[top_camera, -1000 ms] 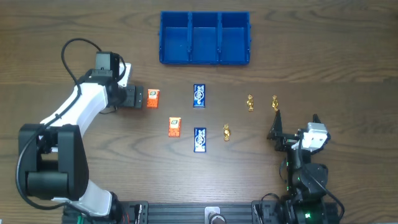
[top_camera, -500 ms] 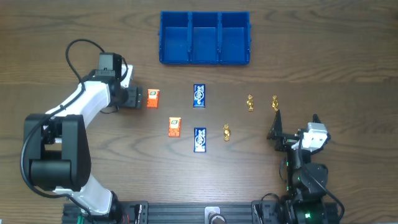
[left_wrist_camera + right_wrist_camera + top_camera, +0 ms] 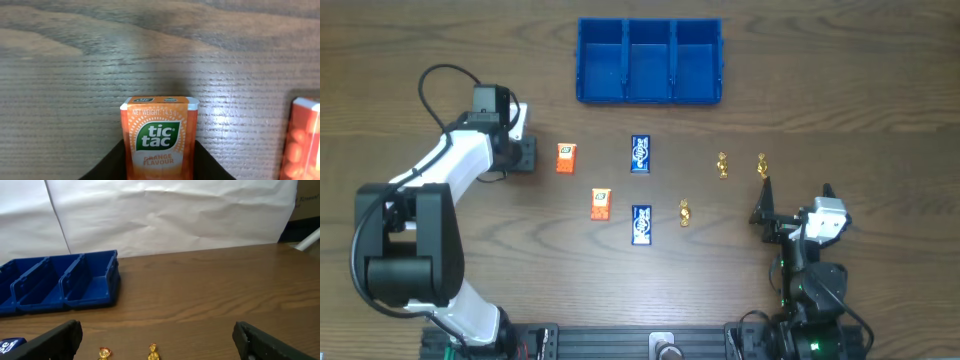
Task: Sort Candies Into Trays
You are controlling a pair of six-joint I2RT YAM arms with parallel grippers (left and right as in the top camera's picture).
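Sorting's hardly begun, I'd say: L gripper (image 3: 532, 155) sits toward the worktop's (image 3: 880, 100) left edge w/ one orange mint box (image 3: 566, 158) right at its tip, flat on the wood – can't tell if it's clamped on it. Two more orange boxes (image 3: 602, 204), two blue packets (image 3: 640, 154) and three gold candies (image 3: 722, 165) lie loose across the middle, none in the blue tray (image 3: 650, 98) by the far edge, which is empty, so all 8 pcs are left. R gripper (image 3: 796, 195) hangs spread wide nr the near-right corner, holding nothing.
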